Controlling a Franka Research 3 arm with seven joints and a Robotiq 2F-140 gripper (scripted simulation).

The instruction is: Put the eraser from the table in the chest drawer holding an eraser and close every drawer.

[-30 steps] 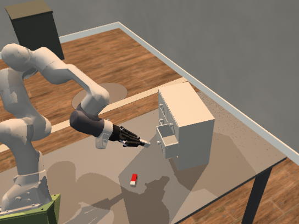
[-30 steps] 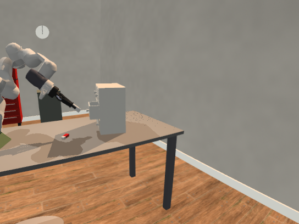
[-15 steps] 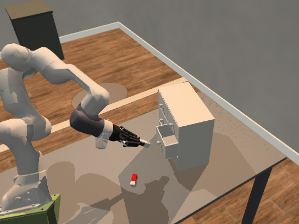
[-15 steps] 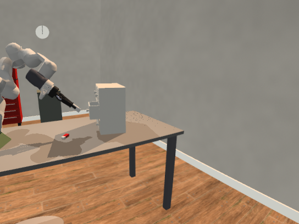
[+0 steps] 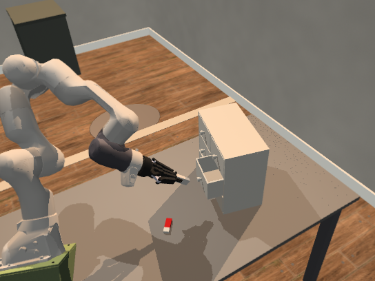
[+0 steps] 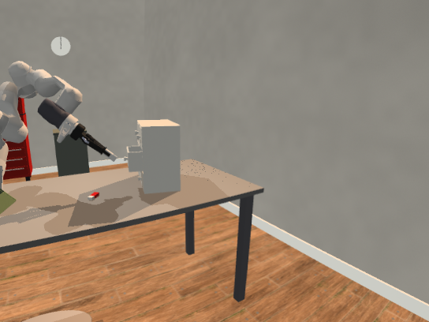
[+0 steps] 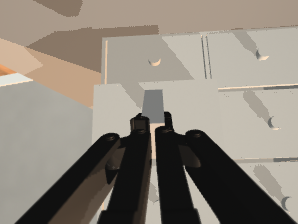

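The small beige chest (image 5: pixel 234 151) stands on the table, and it also shows in the exterior view (image 6: pixel 159 155). One of its middle-row drawers (image 5: pixel 209 175) is pulled partly out; the part of its inside that I can see holds nothing. The other drawers sit pushed in. My gripper (image 5: pixel 184 180) is shut and empty, with its tips pointing at the open drawer's front, just short of it. In the wrist view the shut fingers (image 7: pixel 151 122) hang before that drawer front (image 7: pixel 160 100). A red and white eraser (image 5: pixel 167 225) lies on the table in front of the chest, below and apart from the gripper.
The table's edge (image 5: pixel 282 237) runs close behind and to the right of the chest. A dark cabinet (image 5: pixel 41 31) stands on the floor far behind the arm. The robot's base (image 5: pixel 38 265) sits at the table's left end.
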